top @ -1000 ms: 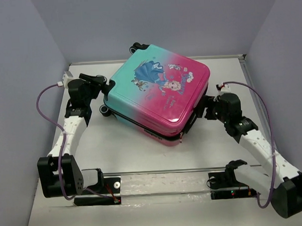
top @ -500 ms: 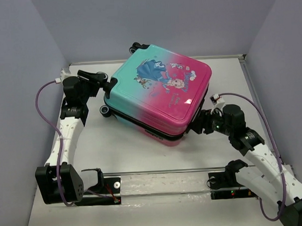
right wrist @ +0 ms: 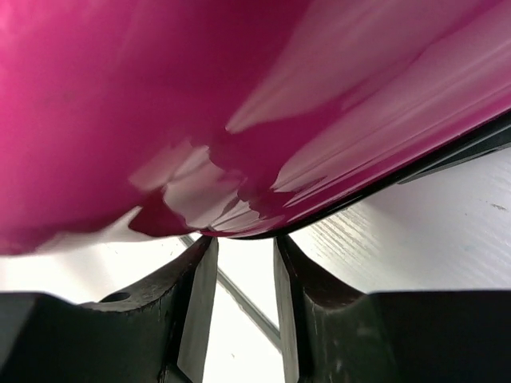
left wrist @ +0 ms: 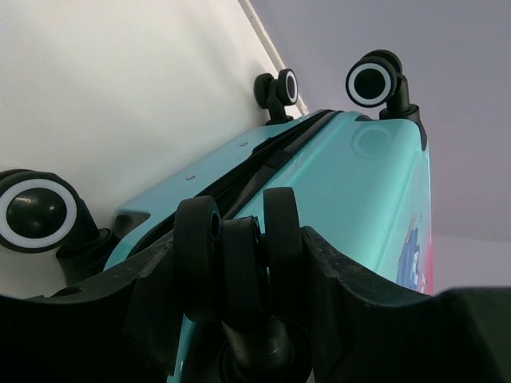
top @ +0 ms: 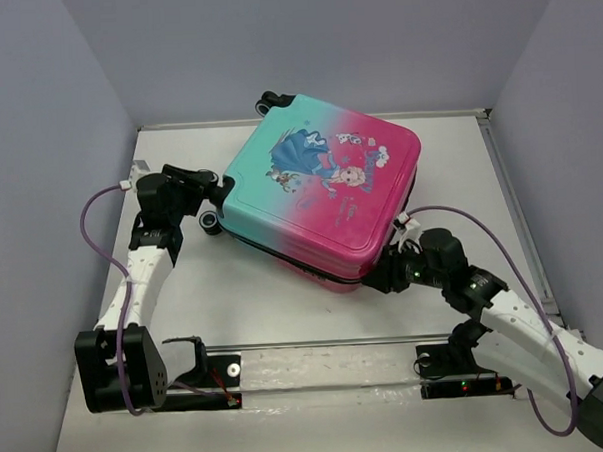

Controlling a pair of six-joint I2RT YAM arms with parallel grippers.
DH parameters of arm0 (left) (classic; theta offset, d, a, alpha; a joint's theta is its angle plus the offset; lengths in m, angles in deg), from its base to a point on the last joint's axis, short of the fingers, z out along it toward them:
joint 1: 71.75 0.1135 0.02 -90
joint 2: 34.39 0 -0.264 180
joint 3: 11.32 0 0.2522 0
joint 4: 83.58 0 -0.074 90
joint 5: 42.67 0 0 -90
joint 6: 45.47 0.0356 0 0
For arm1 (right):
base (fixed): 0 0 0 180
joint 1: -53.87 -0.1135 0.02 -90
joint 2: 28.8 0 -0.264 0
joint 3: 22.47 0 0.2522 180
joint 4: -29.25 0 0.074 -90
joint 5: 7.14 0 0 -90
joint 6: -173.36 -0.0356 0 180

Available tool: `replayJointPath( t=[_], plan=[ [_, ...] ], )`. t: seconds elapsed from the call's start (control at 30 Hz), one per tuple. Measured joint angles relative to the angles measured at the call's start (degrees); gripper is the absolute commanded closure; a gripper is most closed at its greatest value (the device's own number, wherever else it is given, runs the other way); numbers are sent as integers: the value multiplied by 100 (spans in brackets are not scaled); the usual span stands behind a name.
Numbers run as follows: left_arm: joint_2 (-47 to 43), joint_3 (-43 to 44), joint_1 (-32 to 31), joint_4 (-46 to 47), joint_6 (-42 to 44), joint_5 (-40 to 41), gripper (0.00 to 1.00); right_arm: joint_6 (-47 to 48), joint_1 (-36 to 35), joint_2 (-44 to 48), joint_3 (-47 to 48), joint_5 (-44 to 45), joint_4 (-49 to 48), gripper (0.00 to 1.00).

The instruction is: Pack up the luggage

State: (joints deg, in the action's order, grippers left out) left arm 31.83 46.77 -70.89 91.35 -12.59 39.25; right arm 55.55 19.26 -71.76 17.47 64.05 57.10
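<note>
Suitcase (top: 320, 195), hard-shell, pink-to-teal with cartoon princess, lettering unreadable, lies mid white desk (top: 235, 299); left gripper (top: 208, 182) clamps a black wheel (left wrist: 238, 263); right gripper (right wrist: 245, 271) jaws narrow, empty.

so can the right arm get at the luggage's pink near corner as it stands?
Probably yes: the right gripper sits at that corner of the luggage, fingertips just under the pink shell, nothing between them.

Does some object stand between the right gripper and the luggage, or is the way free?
Nothing visible stands between them. The right gripper sits right at the lower pink edge of the luggage; only bare table shows between its fingers.
</note>
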Motion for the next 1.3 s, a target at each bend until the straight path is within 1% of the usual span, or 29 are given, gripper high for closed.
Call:
replayJointPath(
  t=[0.03,0.13,0.17,0.2,0.3,0.37,0.43,0.47,0.5,0.53,0.6,0.63,0.67,0.7,0.8,0.87,0.93,1.0,1.03,1.07,1.1,1.13,1.23,1.3],
  plan=[
    [52,0,-2,37,7,0,94,-4,-4,35,-57,7,-81,61],
    [278,52,-2,103,22,0,94,-7,-31,72,-199,33,-304,54],
    [350,87,-4,107,39,-2,94,-4,-42,83,-258,57,-404,47],
    [422,144,-2,105,57,-9,94,-11,-44,101,-297,83,-446,45],
    [671,420,39,-7,173,-76,94,13,-52,92,-476,286,-538,45],
    [817,595,76,-92,245,-127,94,52,-46,26,-509,396,-560,49],
    [868,654,85,-118,286,-146,94,109,-37,-85,-509,435,-586,49],
    [879,682,85,-155,323,-149,89,131,-37,-131,-509,461,-597,49],
    [879,695,85,-177,343,-149,82,168,-37,-157,-509,490,-616,48],
    [887,730,87,-240,382,-142,64,216,-37,-179,-509,505,-662,48],
    [907,813,101,-356,455,-127,37,291,-37,-210,-509,527,-802,48],
    [907,835,109,-382,485,-107,13,361,-37,-258,-509,505,-879,48],
    [907,857,111,-398,568,-90,5,398,-37,-315,-509,481,-944,48],
    [907,868,111,-409,625,-76,1,442,-37,-420,-509,431,-1045,48],
    [850,997,118,-560,1209,111,1,540,-37,-662,-527,284,-1318,48],
    [713,1064,138,-643,1399,205,1,584,-37,-728,-562,205,-1482,49],
    [264,1040,149,-745,1650,350,6,601,-46,-730,-616,170,-1615,52],
    [-374,850,149,-713,1803,396,12,601,-59,-726,-708,131,-1810,55],
    [-597,756,149,-719,1843,404,24,586,-74,-719,-772,94,-1950,55],
    [-997,560,149,-702,1906,391,30,586,-79,-715,-807,74,-2026,56],
    [-1303,378,149,-688,1937,358,34,575,-105,-708,-872,52,-2166,56],
    [-1626,55,149,-610,1991,258,43,573,-116,-708,-920,37,-2269,56],
    [-2330,-911,52,-614,2017,-15,57,562,-188,-702,-1029,35,-2529,56],
    [-2549,-1467,-227,-726,1952,-153,62,577,-225,-713,-1088,66,-2712,57]
  ],
)
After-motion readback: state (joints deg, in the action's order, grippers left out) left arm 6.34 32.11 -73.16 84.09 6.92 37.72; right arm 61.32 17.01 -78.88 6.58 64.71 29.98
